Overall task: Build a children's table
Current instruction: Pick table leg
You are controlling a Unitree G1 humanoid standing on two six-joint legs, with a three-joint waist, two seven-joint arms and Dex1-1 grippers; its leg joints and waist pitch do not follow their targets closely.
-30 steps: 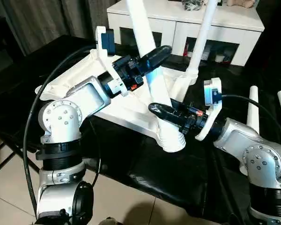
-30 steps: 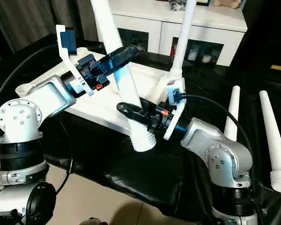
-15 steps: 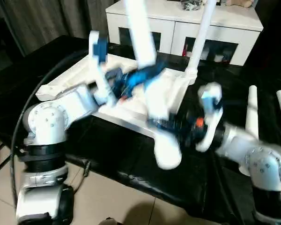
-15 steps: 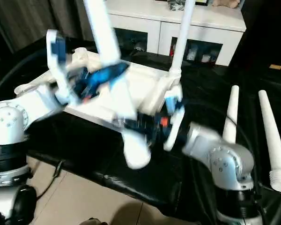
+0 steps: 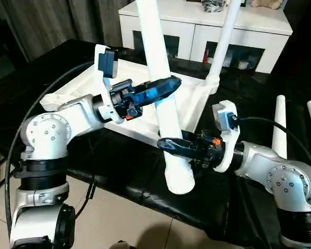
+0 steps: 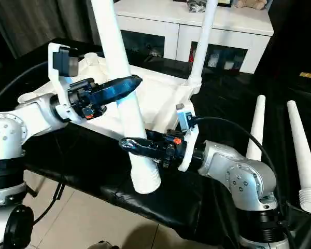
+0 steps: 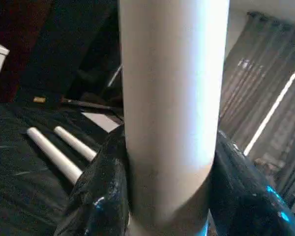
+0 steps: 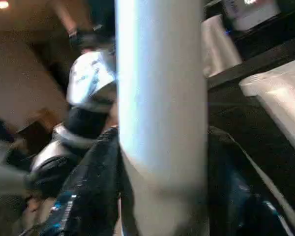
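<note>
The white tabletop (image 5: 83, 85) lies underside up on the black-covered table. One white leg (image 5: 223, 41) stands upright in its far right corner socket. Both grippers hold a second leg (image 5: 163, 111), which stands nearly upright. Its wide lower end (image 5: 179, 180) hangs just past the tabletop's near edge, above the black cover. My left gripper (image 5: 163, 91) is shut on the leg's middle, and the left wrist view shows a finger (image 7: 101, 196) pressed to each side. My right gripper (image 5: 171, 144) is shut on it lower down, its fingers (image 8: 88, 196) flanking the tube.
Two loose white legs (image 6: 256, 127) (image 6: 300, 150) lie on the black cover at the right, beside my right arm. A white cabinet (image 5: 197, 21) with dark doors stands behind the table. The table's front edge and tiled floor (image 5: 124, 223) lie nearer to me than the held leg.
The held leg has swung more upright, and its lower end has moved forward and down off the tabletop's near corner. My left arm has swung left and the right gripper has moved toward the table's front edge.
</note>
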